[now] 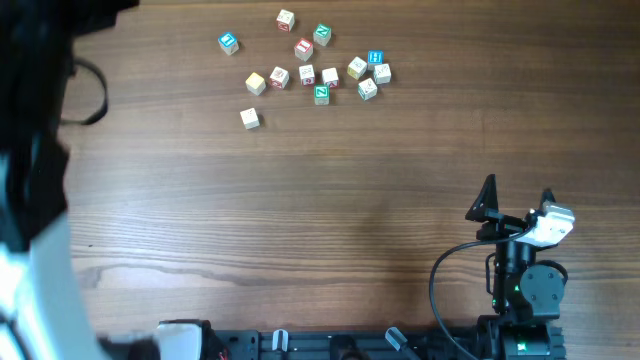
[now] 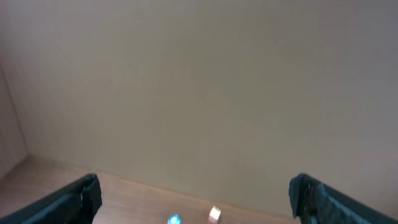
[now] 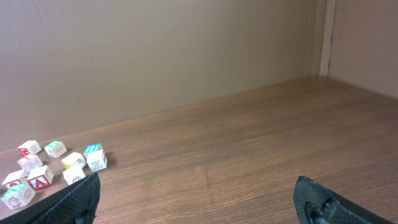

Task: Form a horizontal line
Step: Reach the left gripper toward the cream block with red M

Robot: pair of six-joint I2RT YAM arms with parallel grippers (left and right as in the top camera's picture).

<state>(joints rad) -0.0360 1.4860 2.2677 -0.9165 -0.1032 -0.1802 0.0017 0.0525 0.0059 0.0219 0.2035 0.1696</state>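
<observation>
Both wide open, empty: right gripper (image 1: 518, 190) at five o'clock, left gripper (image 2: 196, 198) too. Cubes (image 1: 330, 76) bunched at twelve o'clock, so I risk knocking neighbours going in.

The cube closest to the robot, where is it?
Overhead view: that cream cube sits alone at the cluster's left, just below the yellowish cube, toward the robot.

My right gripper (image 1: 517, 190) sits over the near right of the table (image 1: 300, 220), fingers spread wide. Far across, little letter cubes (image 1: 307, 74) lie in a loose cluster, a yellowish cube (image 1: 255, 83) at its left end and a blue-faced cube (image 1: 229, 42) beyond that.
</observation>
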